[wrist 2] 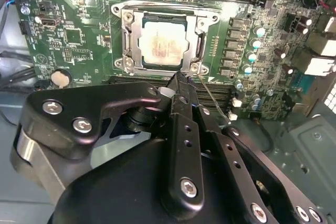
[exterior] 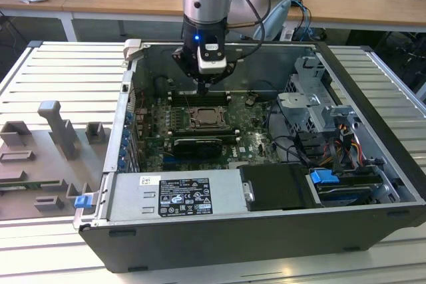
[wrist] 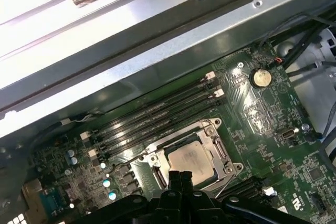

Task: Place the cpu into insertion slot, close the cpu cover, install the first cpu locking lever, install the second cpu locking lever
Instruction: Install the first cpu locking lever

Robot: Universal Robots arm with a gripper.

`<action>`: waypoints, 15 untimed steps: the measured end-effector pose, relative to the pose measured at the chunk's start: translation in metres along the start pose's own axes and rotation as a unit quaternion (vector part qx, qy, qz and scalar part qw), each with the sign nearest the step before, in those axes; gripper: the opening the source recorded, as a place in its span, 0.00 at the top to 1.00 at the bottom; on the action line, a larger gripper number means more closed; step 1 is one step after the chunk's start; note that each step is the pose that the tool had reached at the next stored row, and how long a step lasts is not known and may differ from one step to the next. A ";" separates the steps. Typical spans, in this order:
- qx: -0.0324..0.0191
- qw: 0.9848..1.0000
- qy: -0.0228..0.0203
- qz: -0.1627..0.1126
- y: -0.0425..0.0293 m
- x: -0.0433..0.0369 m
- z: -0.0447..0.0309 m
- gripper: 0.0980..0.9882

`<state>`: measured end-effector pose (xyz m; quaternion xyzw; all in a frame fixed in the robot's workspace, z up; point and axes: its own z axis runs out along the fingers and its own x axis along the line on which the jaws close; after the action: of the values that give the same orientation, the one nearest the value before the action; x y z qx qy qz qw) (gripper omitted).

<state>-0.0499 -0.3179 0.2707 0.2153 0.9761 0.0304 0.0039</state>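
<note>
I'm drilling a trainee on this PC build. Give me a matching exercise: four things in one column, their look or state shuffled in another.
1 cpu
2 cpu cover
3 gripper
4 coin battery

a round, silver, on the green board
b grey frame, lying flat
c black, close by the frame's edge
d pale square seen through a window

Pairs: 1-d; 2-b; 3-c; 4-a
</note>
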 end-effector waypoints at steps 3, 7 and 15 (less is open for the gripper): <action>0.000 1.000 0.001 -0.015 0.0000 0.0000 0.0000 0.99; 0.000 0.998 0.004 -0.063 0.0000 0.0000 0.0005 0.99; 0.001 0.983 0.011 -0.183 -0.0002 0.0000 0.0024 0.99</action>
<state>-0.0499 -0.3179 0.2683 0.0327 0.9990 0.0305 -0.0018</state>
